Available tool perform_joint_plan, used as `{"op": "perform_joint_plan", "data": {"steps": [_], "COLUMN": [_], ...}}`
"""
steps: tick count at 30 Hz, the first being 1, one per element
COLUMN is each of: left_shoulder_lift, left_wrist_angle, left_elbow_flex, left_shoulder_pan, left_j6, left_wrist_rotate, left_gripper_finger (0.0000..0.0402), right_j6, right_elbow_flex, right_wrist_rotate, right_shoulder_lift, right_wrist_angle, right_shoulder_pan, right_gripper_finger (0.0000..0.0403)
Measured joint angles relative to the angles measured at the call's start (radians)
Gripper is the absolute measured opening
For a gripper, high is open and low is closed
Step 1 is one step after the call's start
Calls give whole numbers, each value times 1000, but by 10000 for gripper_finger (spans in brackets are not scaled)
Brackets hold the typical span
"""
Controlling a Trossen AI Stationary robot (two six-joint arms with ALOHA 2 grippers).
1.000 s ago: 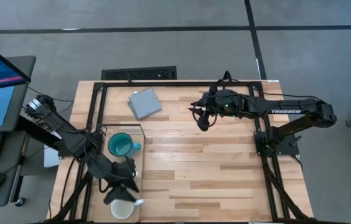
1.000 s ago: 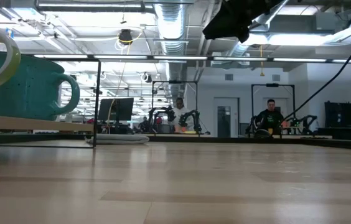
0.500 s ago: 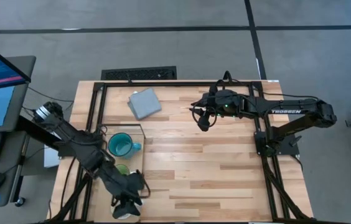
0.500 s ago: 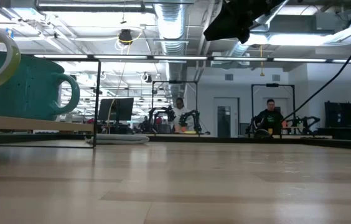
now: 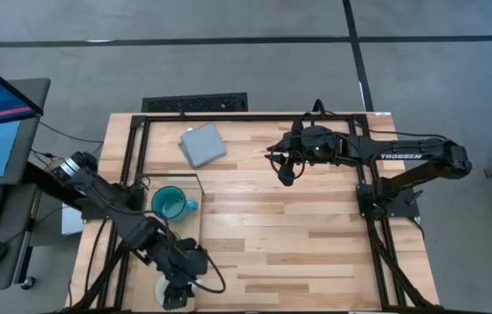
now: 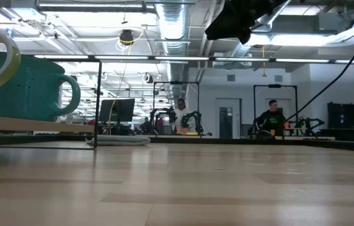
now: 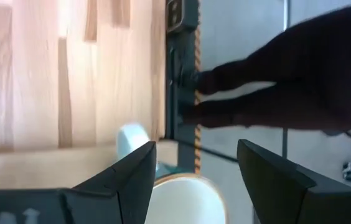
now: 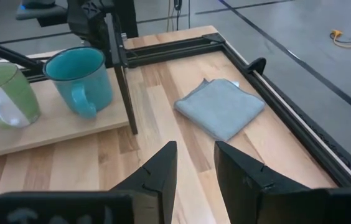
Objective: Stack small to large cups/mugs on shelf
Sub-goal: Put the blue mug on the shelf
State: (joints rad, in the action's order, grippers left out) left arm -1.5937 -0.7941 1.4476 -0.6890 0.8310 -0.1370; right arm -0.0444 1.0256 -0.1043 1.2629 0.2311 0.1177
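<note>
Operator: Handling note wanted on the white mug [image 7: 190, 196]. Where is it sitting?

Observer: It is showing directly between and just beyond the left gripper [image 7: 195, 149] fingers, rim up, at the bench [image 5: 298, 235] edge. Judging it rigid, glazed, so slick and chip-prone; light enough for one arm. I am recommending a pinch across the rim wall, one finger inside, one outside, away from the handle.

Operator: Jaws?

Observer: The left jaws are standing spread wider than the visible rim, gripping nothing, touching nothing that I can see. The right gripper [image 8: 194, 174] is waiting well apart, jaws parted and empty, with the grey pad [image 8: 220, 107] ahead of them.

Operator: Other mugs?

Observer: The teal mug [image 8: 79, 78] and green mug [image 8: 4, 93] are standing upright, side by side on the shelf [image 8: 45, 134], far ahead of the right jaws. No nesting yet.
</note>
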Motion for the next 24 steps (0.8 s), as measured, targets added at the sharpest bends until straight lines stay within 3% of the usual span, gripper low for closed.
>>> {"op": "perform_joint_plan", "data": {"steps": [24], "left_shoulder_lift": [-38], "left_wrist_angle": [-107], "left_elbow_flex": [-2], "left_shoulder_pan": [3], "left_j6": [69], "left_wrist_rotate": [3], "left_gripper_finger": [217], "right_j6": [1], "right_elbow_flex": [0], "right_wrist_rotate": [3], "right_shoulder_lift": [0], "right_wrist_angle": [1], "right_shoulder_pan": [0], "right_gripper_finger": [131]}}
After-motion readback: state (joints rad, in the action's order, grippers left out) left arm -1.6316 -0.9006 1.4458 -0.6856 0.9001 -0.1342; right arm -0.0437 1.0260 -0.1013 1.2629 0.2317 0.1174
